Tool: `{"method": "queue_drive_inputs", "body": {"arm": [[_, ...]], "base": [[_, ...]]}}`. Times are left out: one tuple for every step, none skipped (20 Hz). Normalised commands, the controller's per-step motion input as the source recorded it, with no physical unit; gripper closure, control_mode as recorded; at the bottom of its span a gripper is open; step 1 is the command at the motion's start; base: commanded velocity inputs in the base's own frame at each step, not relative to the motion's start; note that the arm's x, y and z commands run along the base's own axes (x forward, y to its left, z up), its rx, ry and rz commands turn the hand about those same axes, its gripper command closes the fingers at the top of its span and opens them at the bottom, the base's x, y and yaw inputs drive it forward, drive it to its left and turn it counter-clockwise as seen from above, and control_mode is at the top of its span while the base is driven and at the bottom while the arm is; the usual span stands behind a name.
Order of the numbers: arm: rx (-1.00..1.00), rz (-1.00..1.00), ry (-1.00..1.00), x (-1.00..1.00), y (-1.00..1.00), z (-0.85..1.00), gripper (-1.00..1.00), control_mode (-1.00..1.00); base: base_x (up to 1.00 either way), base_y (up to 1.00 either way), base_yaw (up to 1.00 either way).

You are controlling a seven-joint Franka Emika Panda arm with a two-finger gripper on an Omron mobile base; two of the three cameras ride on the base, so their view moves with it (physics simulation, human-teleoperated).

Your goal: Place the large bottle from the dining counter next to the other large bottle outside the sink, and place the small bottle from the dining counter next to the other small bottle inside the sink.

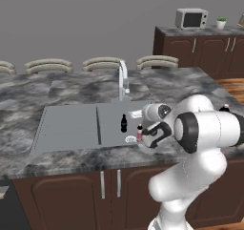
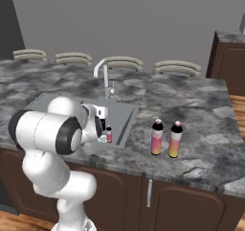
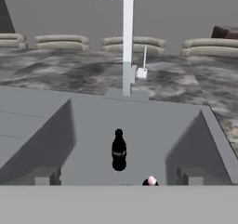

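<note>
Two small bottles (image 1: 139, 132) (image 1: 124, 123) upright (long axes vertical) inside sink (image 1: 71, 124).

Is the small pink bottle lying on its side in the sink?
No, the small pink bottle stands upright in the sink basin, near the black bottle.

Two large pink-to-yellow bottles (image 2: 157, 137) (image 2: 175, 139) on counter. One small pink bottle (image 1: 139, 132), one small black bottle (image 1: 124, 123). One single-basin sink (image 1: 66, 126), one faucet (image 1: 123, 78). Four stools (image 1: 157, 61). One microwave (image 1: 191, 18).
</note>
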Motion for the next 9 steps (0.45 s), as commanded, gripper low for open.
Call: {"method": "queue_drive_inputs", "body": {"arm": [[-0.05, 0.12, 0.00, -0.26, -0.09, 0.34, -1.00, -1.00], [-0.07, 0.12, 0.00, -0.27, -0.08, 0.36, -1.00, -1.00], [-0.06, 0.11, 0.00, -0.27, -0.11, 0.33, -1.00, -1.00], [-0.07, 0.11, 0.00, -0.26, -0.12, 0.36, -1.00, -1.00], [-0.08, 0.10, 0.00, -0.30, -0.10, 0.42, -1.00, -1.00], [-0.04, 0.09, 0.00, -0.21, -0.12, 0.41, -1.00, -1.00], [-0.03, 0.09, 0.00, -0.24, -0.11, 0.41, -1.00, -1.00], [-0.05, 0.09, 0.00, -0.24, -0.11, 0.37, -1.00, -1.00], [-0.06, 0.09, 0.00, -0.25, -0.09, 0.45, -1.00, -1.00]], "base": [[0.00, 0.00, 0.00], [0.00, 0.00, 0.00], [0.00, 0.00, 0.00], [0.00, 0.00, 0.00], [0.00, 0.00, 0.00], [0.00, 0.00, 0.00], [0.00, 0.00, 0.00], [0.00, 0.00, 0.00], [0.00, 0.00, 0.00]]}}
